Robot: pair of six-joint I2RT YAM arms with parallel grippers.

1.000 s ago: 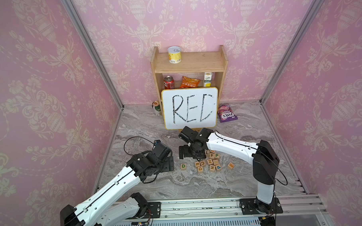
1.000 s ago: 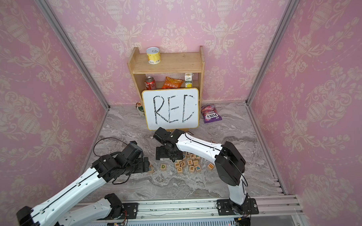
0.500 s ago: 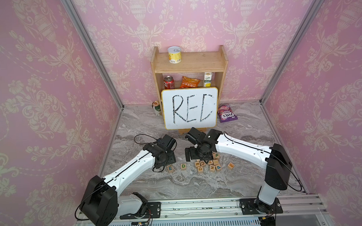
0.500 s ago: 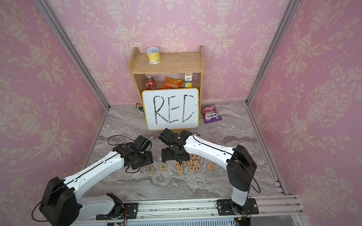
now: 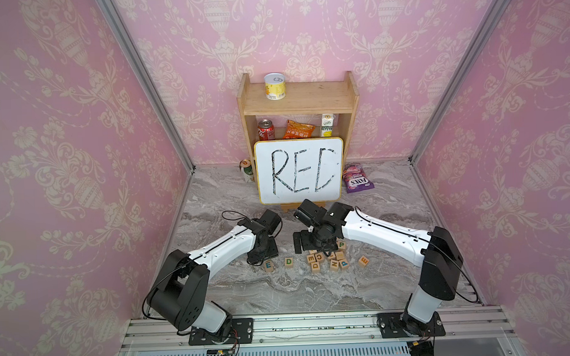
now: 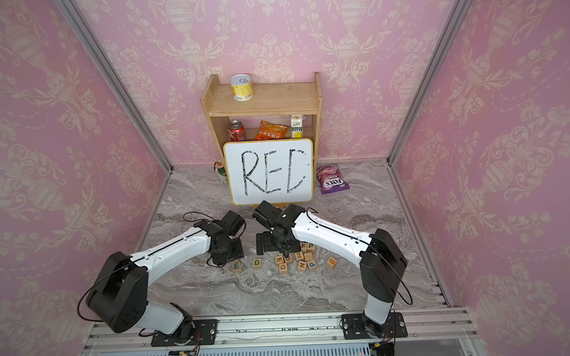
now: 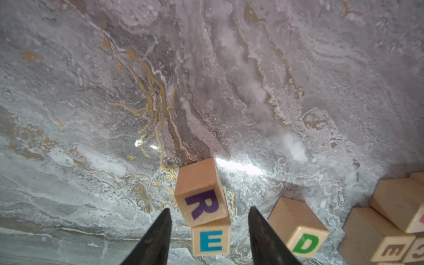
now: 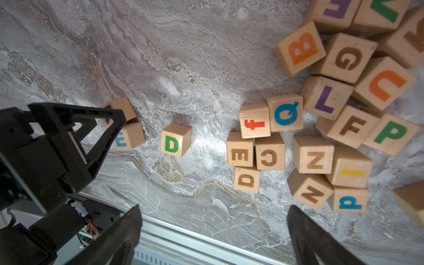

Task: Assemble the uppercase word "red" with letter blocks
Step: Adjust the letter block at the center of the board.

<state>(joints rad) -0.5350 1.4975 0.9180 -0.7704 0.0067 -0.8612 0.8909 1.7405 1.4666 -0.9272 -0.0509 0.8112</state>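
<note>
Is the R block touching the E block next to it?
Touching. In the left wrist view the R block butts against the E block with no gap between them; the right wrist view agrees.

Left arm (image 5: 224,246) holds jaws narrowly parted, right arm (image 5: 383,234) wide.

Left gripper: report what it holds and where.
Nothing is held. The left gripper straddles the R block with open jaws, a gap showing on each side; the E block lies just in front.
</note>
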